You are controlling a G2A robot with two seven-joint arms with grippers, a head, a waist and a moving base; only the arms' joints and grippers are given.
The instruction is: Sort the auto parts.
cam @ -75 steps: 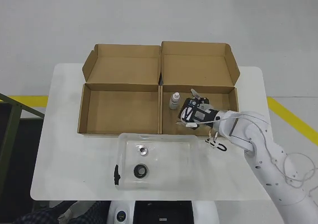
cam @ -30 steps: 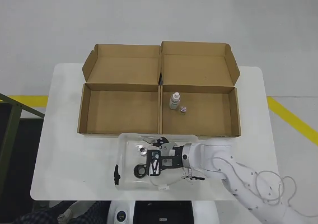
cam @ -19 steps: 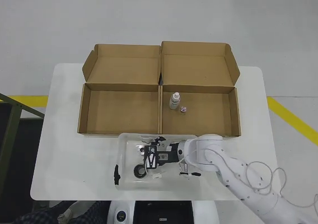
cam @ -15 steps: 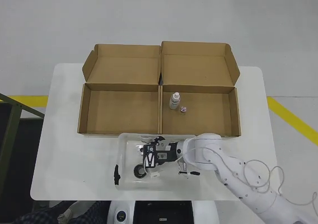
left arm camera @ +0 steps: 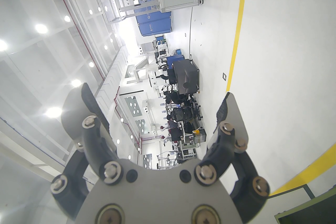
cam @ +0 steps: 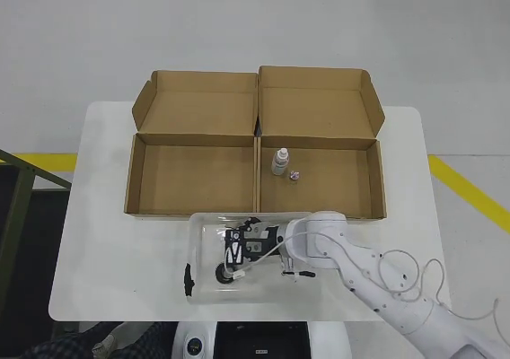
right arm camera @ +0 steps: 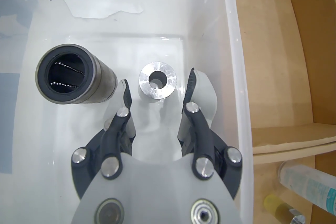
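A silver metal ring [right arm camera: 157,84] stands on end in the clear plastic bin [right arm camera: 236,51]. My right gripper [right arm camera: 158,79] is open, with one finger on each side of the ring and neither touching it. Beside the ring, just outside one finger, lies a dark cylindrical bearing [right arm camera: 73,74]. From above, the right gripper [cam: 231,244] is inside the bin [cam: 192,224], with the bearing [cam: 224,275] just in front of it. My left gripper [left arm camera: 156,93] is open and empty, pointing out into the room.
Two open cardboard boxes stand behind the bin. The left box [cam: 192,179] is bare. The right box [cam: 363,184] holds a small bottle [cam: 279,161] and a tiny part [cam: 295,176]. A black scrap [cam: 186,280] sticks to the bin's front left corner.
The right arm came from the right box into the bin. Over the last second its gripper shifted slightly left, ending around the ring.
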